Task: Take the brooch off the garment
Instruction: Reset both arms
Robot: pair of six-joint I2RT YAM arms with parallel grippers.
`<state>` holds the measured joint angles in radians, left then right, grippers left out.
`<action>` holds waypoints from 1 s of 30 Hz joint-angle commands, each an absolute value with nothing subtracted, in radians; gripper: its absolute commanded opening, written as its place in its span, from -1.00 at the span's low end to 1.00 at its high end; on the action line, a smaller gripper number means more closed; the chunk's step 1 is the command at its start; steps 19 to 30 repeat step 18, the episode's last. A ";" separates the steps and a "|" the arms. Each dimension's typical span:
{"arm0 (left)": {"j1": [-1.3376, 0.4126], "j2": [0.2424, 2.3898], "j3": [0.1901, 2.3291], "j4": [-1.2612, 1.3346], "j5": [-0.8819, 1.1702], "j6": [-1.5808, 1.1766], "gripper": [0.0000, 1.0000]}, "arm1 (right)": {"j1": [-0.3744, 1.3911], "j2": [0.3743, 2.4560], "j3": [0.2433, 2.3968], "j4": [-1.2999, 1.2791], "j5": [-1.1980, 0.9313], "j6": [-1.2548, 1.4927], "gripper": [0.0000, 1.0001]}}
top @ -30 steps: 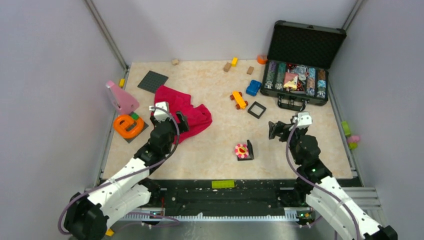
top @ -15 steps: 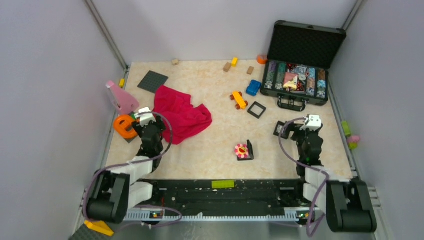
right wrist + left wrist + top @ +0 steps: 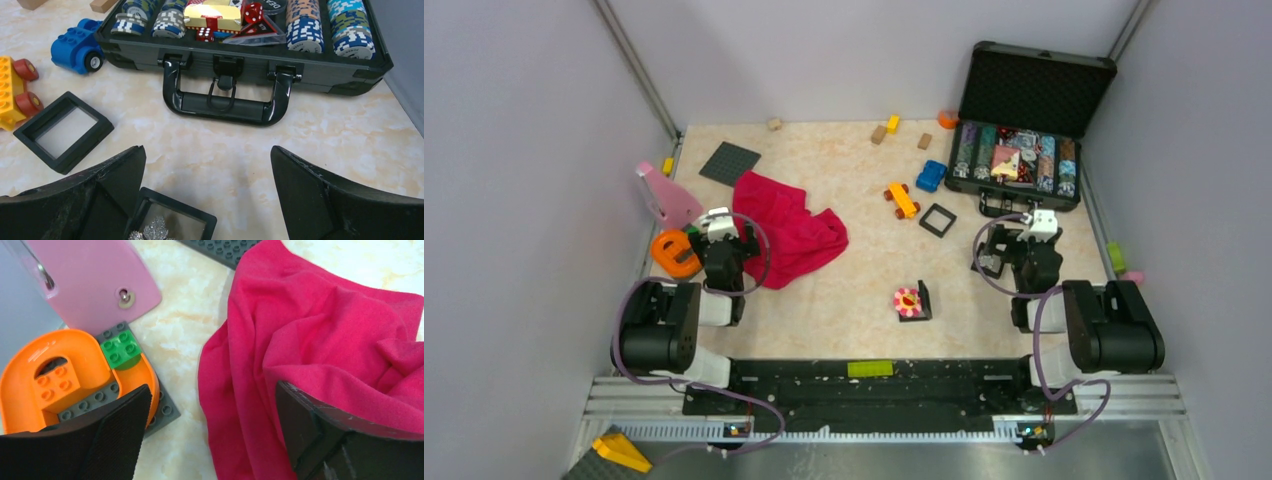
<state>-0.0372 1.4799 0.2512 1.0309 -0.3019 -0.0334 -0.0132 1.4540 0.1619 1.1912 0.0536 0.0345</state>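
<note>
**Brooch lies off the garment; both grippers empty**

The brooch (image 3: 908,301), a pink-and-white flower disc with a red-and-yellow centre, rests on the marble-patterned table (image 3: 844,330). It sits in a small open black box (image 3: 923,297), near the front edge and roughly midway between the 2 arms. It is well apart from the crimson garment (image 3: 789,228), which lies crumpled toward the left. Nothing can be seen pinned to the cloth, though its folds could hide small details.

The left gripper (image 3: 211,390) has its jaws spread wide and grips nothing. One finger hangs over the orange ring toy (image 3: 30,370) and the other over the garment's near edge. The right gripper (image 3: 207,150) is equally wide and empty. It is poised above a small open black box (image 3: 172,220) holding something silvery, with the poker chip case (image 3: 240,60) ahead of it. Neither wrist view shows the brooch, which lies off to the side of both sets of jaws, nearer the right arm than the left.

Judging from this layout, the removal looks done. The brooch is free of the fabric, and both arms are still moving, with their open grippers low over the table. The next move probably needs no new grasp, only holding clear. If the brooch had to be moved, the right arm would need to swing inward and come down over a low, flat disc.
</note>
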 commanded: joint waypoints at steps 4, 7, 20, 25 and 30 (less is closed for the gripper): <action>-0.028 1.479 0.273 1.142 -0.261 -0.023 0.97 | -0.006 1.453 0.190 1.202 0.010 0.014 0.97; -0.027 1.478 0.275 1.135 -0.259 -0.025 0.97 | -0.006 1.454 0.189 1.204 0.009 0.014 0.97; -0.007 1.476 0.291 1.098 -0.213 -0.034 0.97 | -0.006 1.456 0.189 1.208 0.010 0.013 0.97; -0.007 1.476 0.291 1.098 -0.213 -0.034 0.97 | -0.006 1.456 0.189 1.208 0.010 0.013 0.97; -0.007 1.476 0.291 1.098 -0.213 -0.034 0.97 | -0.006 1.456 0.189 1.208 0.010 0.013 0.97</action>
